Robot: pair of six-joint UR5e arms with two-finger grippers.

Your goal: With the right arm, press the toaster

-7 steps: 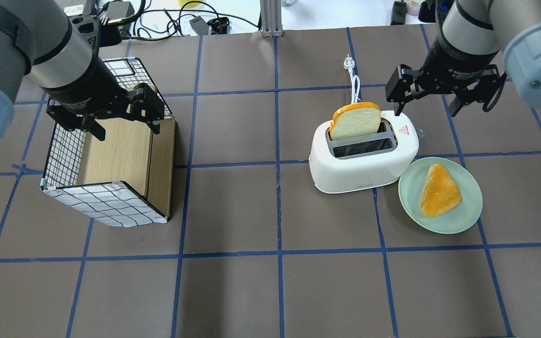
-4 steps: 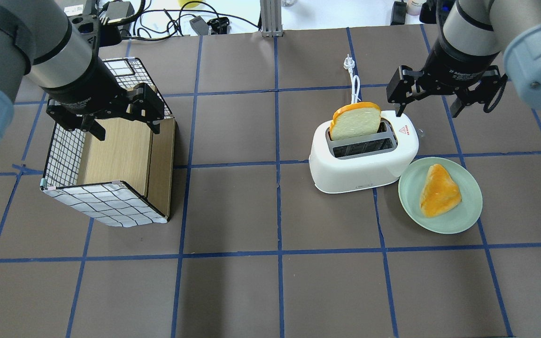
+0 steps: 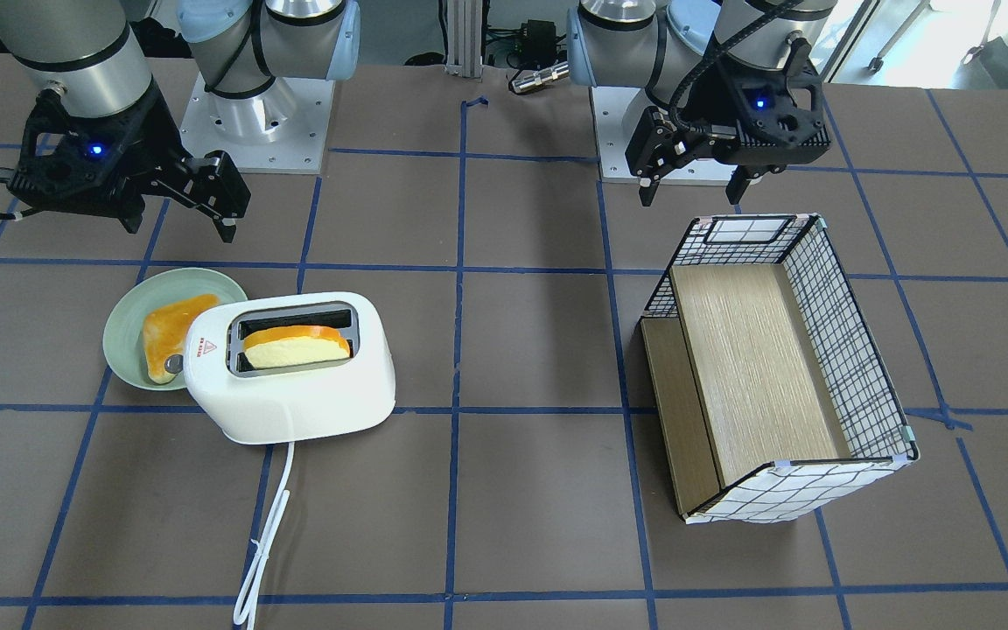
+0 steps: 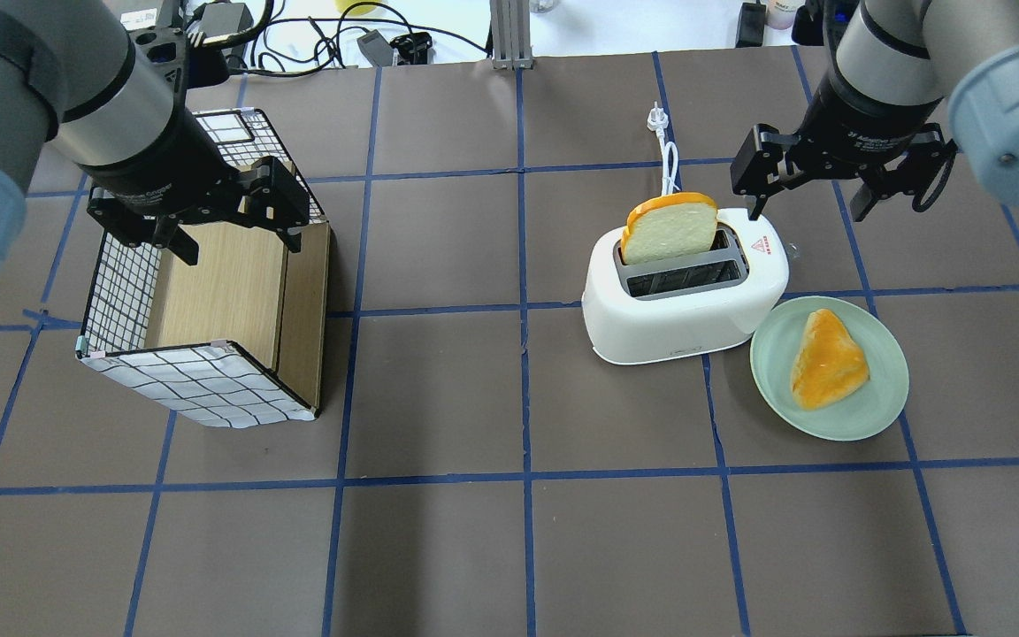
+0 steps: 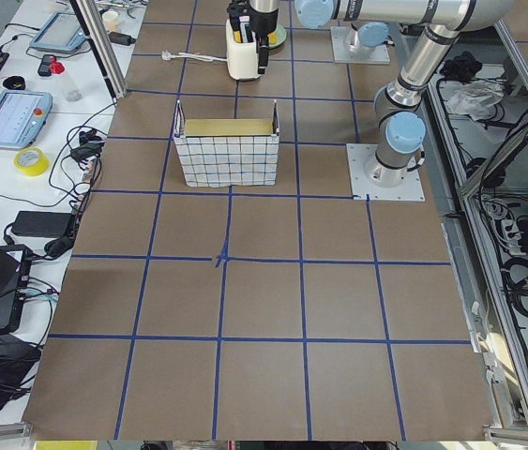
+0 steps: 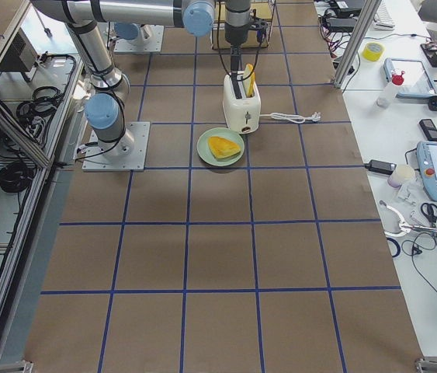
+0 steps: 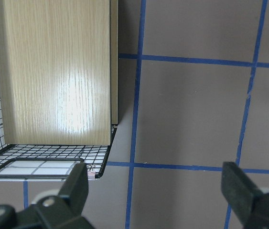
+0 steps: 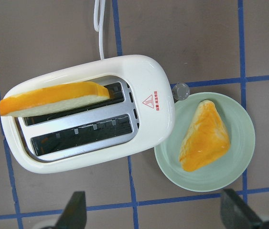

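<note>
The white two-slot toaster (image 4: 686,305) stands right of centre, with a bread slice (image 4: 670,228) upright in its far slot and a red triangle mark on top. Its silver knob (image 8: 180,90) faces the green plate. My right gripper (image 4: 803,202) is open and empty, hovering above and just behind the toaster's knob end. In the right wrist view the toaster (image 8: 146,81) lies beyond the open right gripper (image 8: 153,213). In the front-facing view the right gripper (image 3: 178,229) hangs behind the toaster (image 3: 294,407). My left gripper (image 4: 240,252) is open over the basket.
A pale-green plate (image 4: 883,409) with a triangular bread piece (image 4: 828,358) touches the toaster's right end. The toaster's white cord (image 4: 669,164) runs toward the far edge. A checked wire basket with a wooden insert (image 4: 200,380) lies on its side at the left.
My right gripper has not moved. The toaster, the bread and the left arm have not moved.
</note>
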